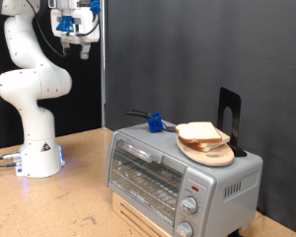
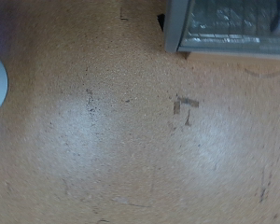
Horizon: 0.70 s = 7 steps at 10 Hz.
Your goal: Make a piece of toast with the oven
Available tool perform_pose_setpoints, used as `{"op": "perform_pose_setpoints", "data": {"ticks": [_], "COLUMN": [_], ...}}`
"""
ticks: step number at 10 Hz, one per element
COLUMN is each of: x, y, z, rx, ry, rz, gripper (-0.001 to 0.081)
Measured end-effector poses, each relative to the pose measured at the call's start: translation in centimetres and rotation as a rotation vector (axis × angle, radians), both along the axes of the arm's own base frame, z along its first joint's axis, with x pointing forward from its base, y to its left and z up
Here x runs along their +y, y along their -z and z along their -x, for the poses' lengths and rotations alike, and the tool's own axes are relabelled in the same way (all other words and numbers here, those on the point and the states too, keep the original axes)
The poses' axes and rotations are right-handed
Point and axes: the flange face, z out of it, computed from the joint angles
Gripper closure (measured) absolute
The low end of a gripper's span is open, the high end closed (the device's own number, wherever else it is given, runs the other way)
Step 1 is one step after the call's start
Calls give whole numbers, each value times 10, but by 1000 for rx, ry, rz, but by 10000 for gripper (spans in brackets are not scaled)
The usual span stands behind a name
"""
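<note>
Gripper (image 1: 73, 41) raised high at exterior view's top left, well apart from oven (image 1: 178, 173); fingers parted. Bread (image 1: 201, 132) stacked on wooden plate (image 1: 209, 151) atop oven. Door seen closed. Descent best aligned squarely over top slice.

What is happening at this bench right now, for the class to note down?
A robot arm has its tool raised high at the exterior view's top, holding nothing that shows. The oven sits on the table with its door shut. Two slices of bread lie stacked on a wooden plate on top of the oven. The wrist view shows mostly bare tabletop and one corner of the oven.
</note>
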Motion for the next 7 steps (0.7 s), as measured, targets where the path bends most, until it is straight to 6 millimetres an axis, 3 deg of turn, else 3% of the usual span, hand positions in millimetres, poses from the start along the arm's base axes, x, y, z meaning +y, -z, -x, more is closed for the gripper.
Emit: {"op": "perform_pose_setpoints", "data": {"ticks": [3,4,7], "x": [1,0,0], "y": [4,3,1], "z": [-26,-24,-20], "rx": [-73,-72,-197], "ry": [-351,-330,-670], "rz": [4,2,-19], "gripper": [0,0,0]}}
